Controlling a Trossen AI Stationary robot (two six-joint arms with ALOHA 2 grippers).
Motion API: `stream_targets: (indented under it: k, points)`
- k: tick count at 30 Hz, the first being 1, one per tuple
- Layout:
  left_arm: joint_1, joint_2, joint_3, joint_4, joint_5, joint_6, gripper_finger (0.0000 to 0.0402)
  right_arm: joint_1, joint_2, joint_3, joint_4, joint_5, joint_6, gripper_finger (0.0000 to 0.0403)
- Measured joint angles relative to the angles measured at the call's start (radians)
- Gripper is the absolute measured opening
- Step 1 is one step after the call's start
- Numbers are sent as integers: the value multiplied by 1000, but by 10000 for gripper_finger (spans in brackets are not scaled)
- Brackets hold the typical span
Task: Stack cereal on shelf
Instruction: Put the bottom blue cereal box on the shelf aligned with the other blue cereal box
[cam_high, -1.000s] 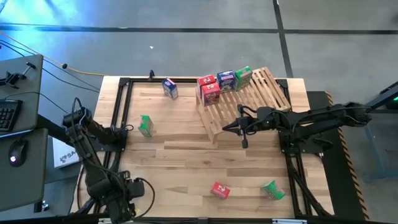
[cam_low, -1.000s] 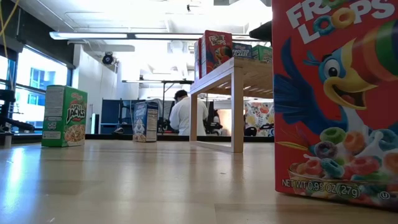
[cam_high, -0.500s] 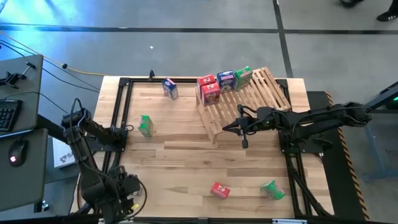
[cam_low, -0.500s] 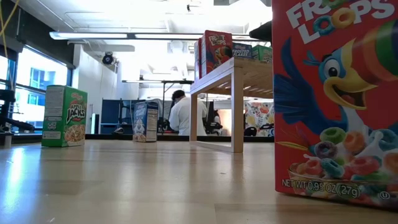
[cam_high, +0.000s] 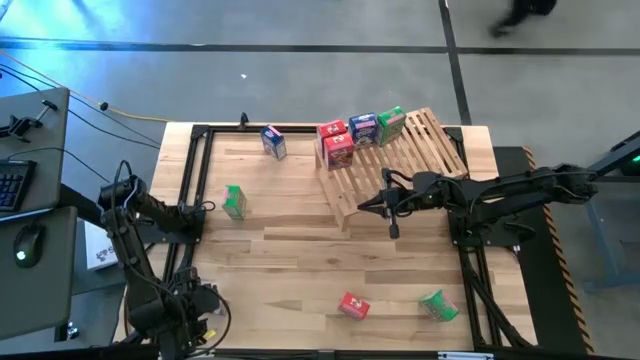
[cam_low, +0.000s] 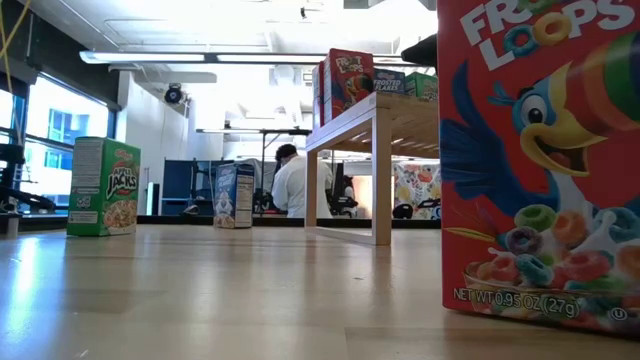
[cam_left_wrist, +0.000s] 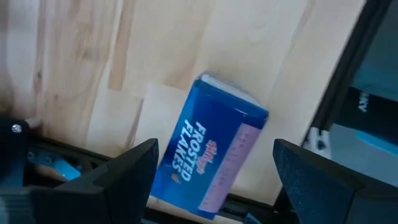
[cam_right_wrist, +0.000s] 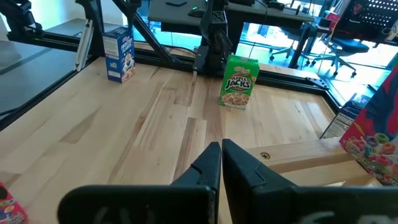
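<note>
Left arm has pulled back toward the near-left corner of the table (cam_high: 290, 250) over the last second — your left gripper (cam_high: 190, 320) now sits at the table's front edge, slightly higher in the high view than it was. Nothing else has shifted: boxes, rack and right arm are where they were.

What that means for you: the left wrist view shows a blue Frosted Flakes box (cam_left_wrist: 214, 155) lying on its side on the wood, framed between the two dark fingers (cam_left_wrist: 127, 171). The jaws stand most of the way open and hold nothing; the pads are apart from the box on both sides. I judge this as a lineup for a pick, not yet a grasp.

Right gripper (cam_high: 378, 203) hovers just in front of the shelf's (cam_high: 425, 150) low edge, fingers pressed together, empty.

Task status — four boxes sit on the shelf's upper part: two red (cam_high: 335, 142), one blue (cam_high: 364, 128), one green (cam_high: 391, 124). Loose on the table: a blue box (cam_high: 273, 142) near the back, a green box (cam_high: 234, 202) at left, a red box (cam_high: 353, 306) and a green box (cam_high: 437, 304) near the front. Roughly half remains.
</note>
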Motion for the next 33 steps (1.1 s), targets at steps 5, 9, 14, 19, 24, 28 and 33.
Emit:
stream_targets:
  k: [5,9,14,19,24,28,33]
  points:
    - [-15,0,-41,1,11,-14,310,0,0,0,-1,0,8,5]
    - [-17,0,-61,10,38,-20,310,3,0,0,-25,0,39,5]
    - [-17,0,-61,11,-24,-78,291,59,0,0,-46,38,44,7]
    - [9,0,-61,39,-175,-96,241,140,0,0,-43,173,42,29]
    - [91,0,-56,39,-254,-34,179,186,0,0,-31,264,73,66]
    - [163,0,-38,48,-271,67,134,198,0,0,-31,282,97,90]
    - [212,0,26,51,-199,147,89,203,0,0,-31,283,88,113]
